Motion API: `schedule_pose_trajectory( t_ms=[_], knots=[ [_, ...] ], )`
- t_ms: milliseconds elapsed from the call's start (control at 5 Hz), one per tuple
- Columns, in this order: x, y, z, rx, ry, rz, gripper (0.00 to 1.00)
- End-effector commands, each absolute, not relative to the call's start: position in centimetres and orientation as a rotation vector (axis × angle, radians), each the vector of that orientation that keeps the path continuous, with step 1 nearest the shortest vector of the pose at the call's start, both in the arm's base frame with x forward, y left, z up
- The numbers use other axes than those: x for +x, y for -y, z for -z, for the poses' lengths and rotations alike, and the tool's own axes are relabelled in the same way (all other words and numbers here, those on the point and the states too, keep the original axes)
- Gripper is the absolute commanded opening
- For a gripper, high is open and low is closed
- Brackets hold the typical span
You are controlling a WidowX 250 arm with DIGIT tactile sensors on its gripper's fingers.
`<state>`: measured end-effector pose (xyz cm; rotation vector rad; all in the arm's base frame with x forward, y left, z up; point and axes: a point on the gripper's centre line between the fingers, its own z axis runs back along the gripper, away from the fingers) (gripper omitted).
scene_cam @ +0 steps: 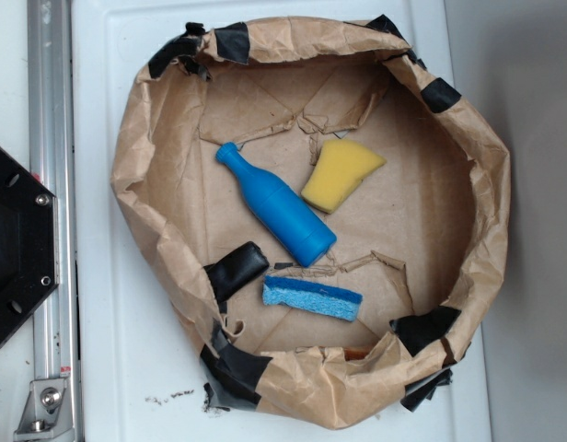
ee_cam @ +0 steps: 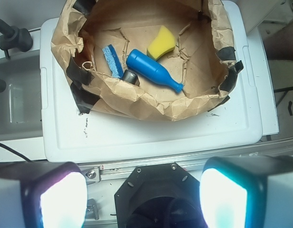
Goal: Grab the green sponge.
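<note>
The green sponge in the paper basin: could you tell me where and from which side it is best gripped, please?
Come straight down from above on the green sponge, since the paper basin's walls block side approaches. It lies flat and fan-shaped; probably pinch across the narrower end, the one nearer the blue bottle. The gripper is open, well outside the basin.

yellow green sponge (scene_cam: 341, 173), blue bottle (scene_cam: 276, 205), brown paper bowl (scene_cam: 164, 166)
</note>
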<state>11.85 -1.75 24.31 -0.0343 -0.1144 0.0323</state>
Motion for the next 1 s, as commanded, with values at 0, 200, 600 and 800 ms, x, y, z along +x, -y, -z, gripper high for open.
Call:
schedule_pose_trajectory(
  t_ms=[0,200,600,800],
  knots=[
    [11.9,1.8,-24.3,-0.034,0.114,-0.032,1.0],
    [15.2,1.2,-22.5,-0.015,0.131,-0.22,1.0],
    [19.5,-0.6,-18.6,-0.051,0.065,-0.303,1.0],
    [19.5,-0.6,-18.6,-0.051,0.065,-0.303,1.0]
  ],
)
